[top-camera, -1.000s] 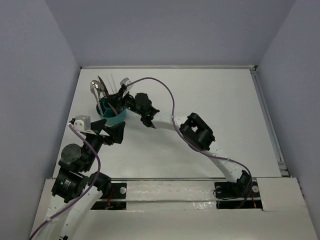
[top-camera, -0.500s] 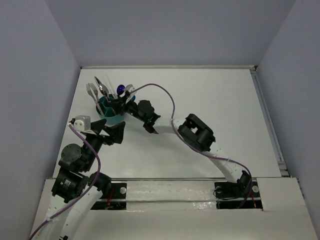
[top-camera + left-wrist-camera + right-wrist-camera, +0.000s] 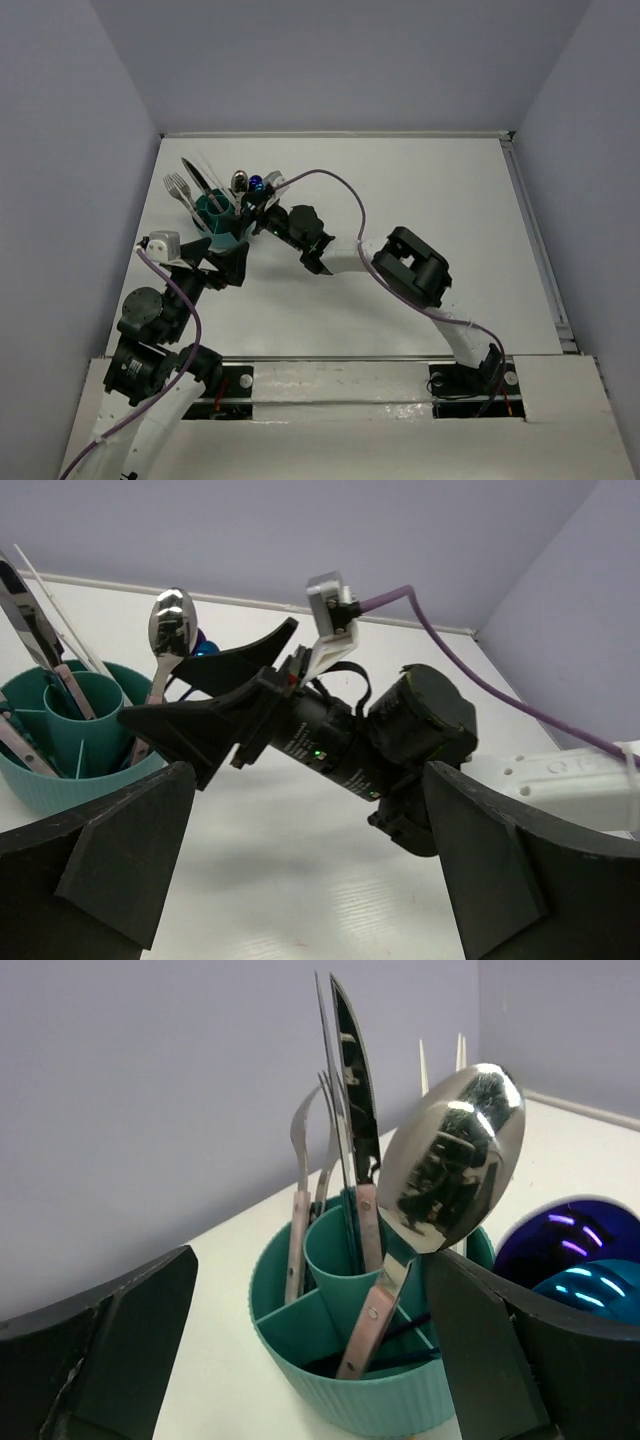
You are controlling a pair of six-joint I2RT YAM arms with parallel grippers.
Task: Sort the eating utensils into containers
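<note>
**Utensils stand sorted:** The right arm reaches from its base at the near edge, elbow bent over the middle of the tabletop [image 3: 430,180] and forearm stretched left. The right gripper [image 3: 252,208] stands just beside the teal caddy [image 3: 222,232], on its right, with jaws spread wide and holding nothing. Whether a finger touches the rim cannot be told.

The caddy sits by the left edge, toward the far left corner. In it a silver spoon [image 3: 452,1170] on a pink handle leans out of an outer compartment. A knife [image 3: 352,1080] rises from the middle, a fork [image 3: 303,1150] stands in another outer compartment, and pale chopsticks [image 3: 440,1060] poke up behind. The bowl of a blue-purple spoon [image 3: 560,1245] shows at the caddy's right.

The left arm is folded close to its base, wrist aimed at the caddy. The left gripper [image 3: 222,264] hovers just on the caddy's near side, fingers wide apart and empty.
</note>
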